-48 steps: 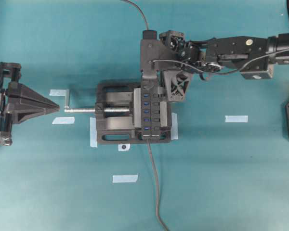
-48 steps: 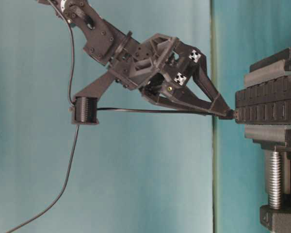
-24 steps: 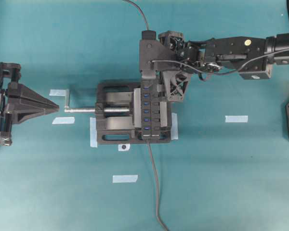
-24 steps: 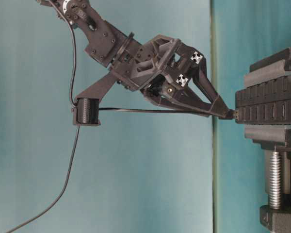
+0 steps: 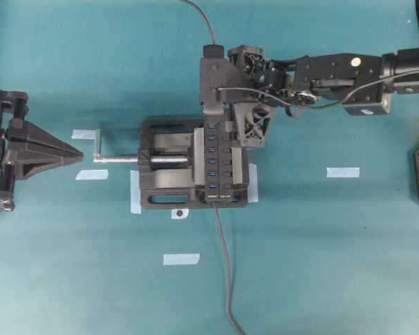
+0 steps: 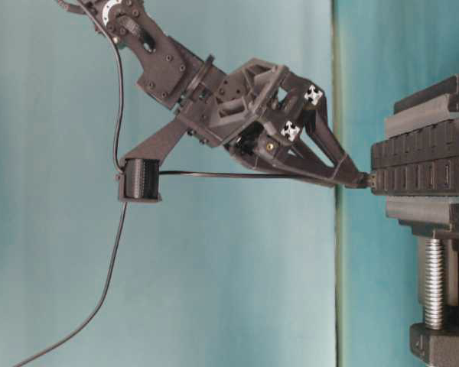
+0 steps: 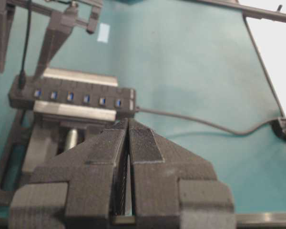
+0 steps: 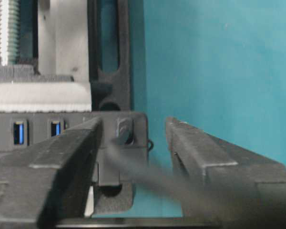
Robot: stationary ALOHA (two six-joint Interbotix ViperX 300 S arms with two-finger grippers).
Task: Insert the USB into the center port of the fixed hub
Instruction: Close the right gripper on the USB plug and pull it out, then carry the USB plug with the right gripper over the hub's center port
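The USB sits in the fixed hub's end slot, well off the center port. My right gripper brackets it, released; the left gripper is clenched, empty. An uneven squeeze could skew the plug.

Cable a grey blur between the right tool's fingers; vise cropped at the frame edge.
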